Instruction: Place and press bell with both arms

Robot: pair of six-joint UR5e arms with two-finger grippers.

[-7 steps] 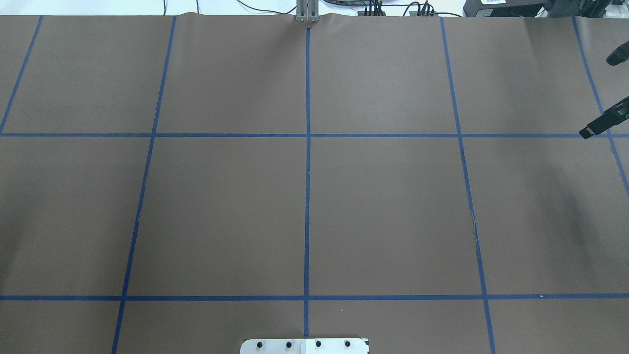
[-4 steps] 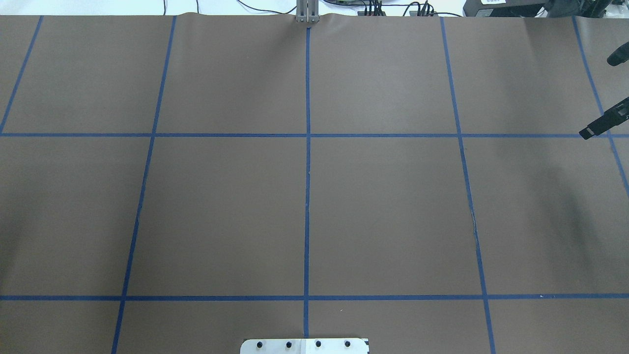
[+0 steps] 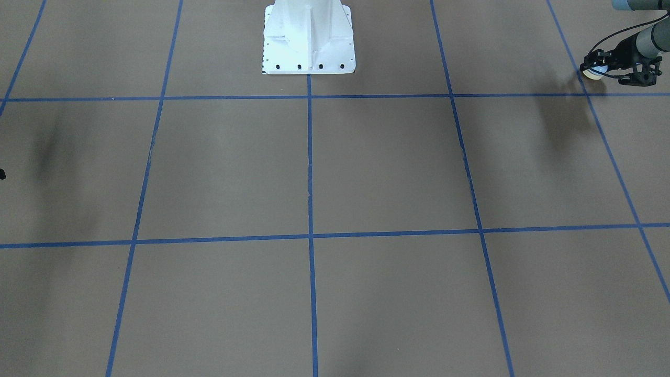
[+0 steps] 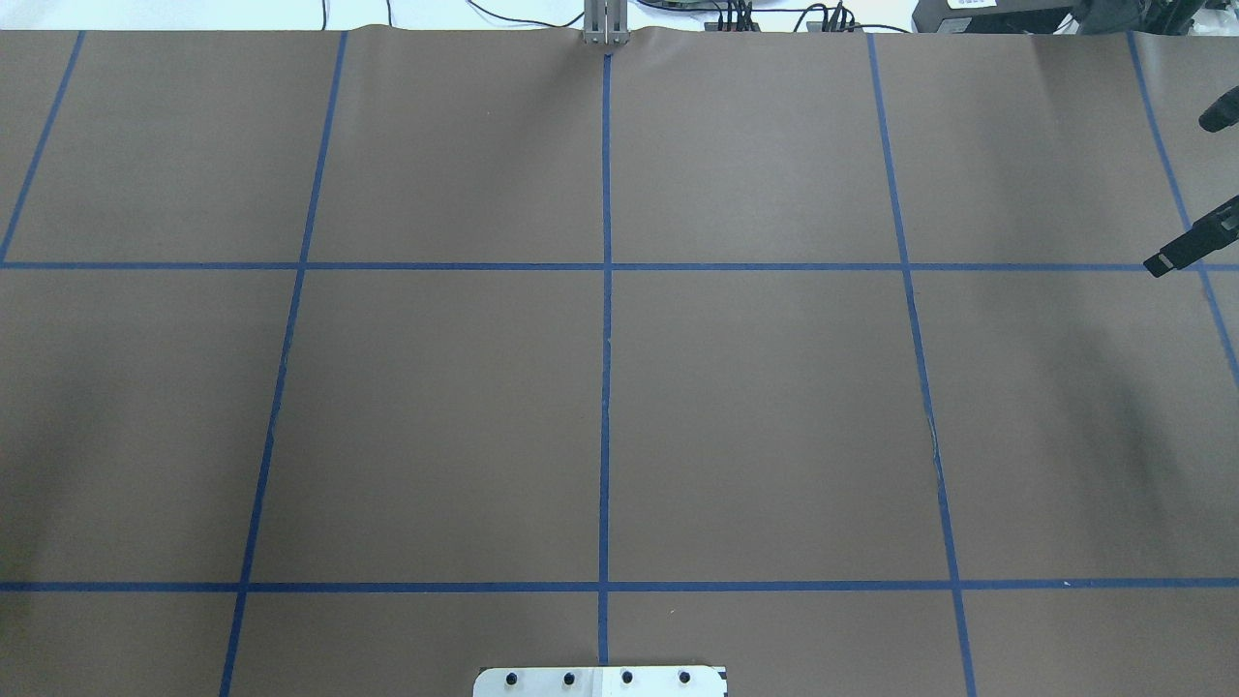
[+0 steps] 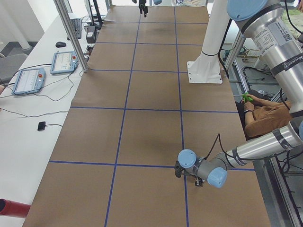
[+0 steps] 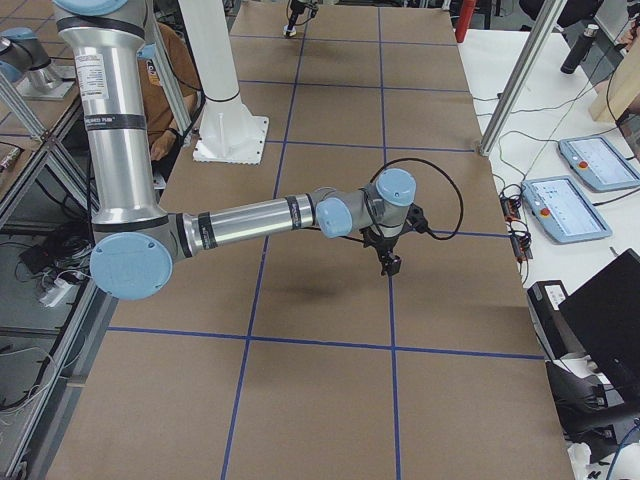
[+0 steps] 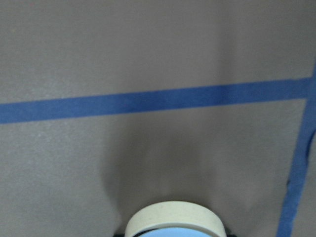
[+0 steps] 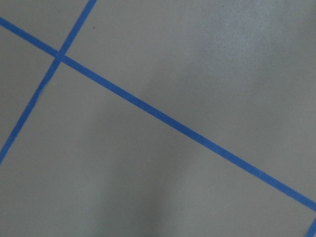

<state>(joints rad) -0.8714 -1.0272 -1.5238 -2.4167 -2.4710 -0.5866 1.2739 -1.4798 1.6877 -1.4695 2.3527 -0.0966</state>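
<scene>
Brown paper-covered table (image 4: 774, 407) marked into squares with blue tape, seen from several cameras. At one far end, the left gripper (image 3: 602, 68) has its jaws pinched on the bell (image 3: 592, 73). The bell is small, with a light-blue dome and a cream base, and sits right between the jaws. In the left wrist view the bell's cream rim fills the bottom edge, with dark finger edges just showing on either side of it. Bare table lies beyond the jaws, and a blue tape line (image 7: 148, 101) crosses ahead of them.

The gripper's shadow falls apart from it on the table, so the bell appears to be held off the surface (not set down). The right gripper (image 6: 388, 258) hangs over the opposite end of the table, well apart from the bell and with nothing between its jaws. Those jaws are spread wide.

Progress, as a judgement: the bell is grasped and that is all. It has yet to be placed and released. The button on top has yet to be pressed, which seems to be the right arm's part.
</scene>
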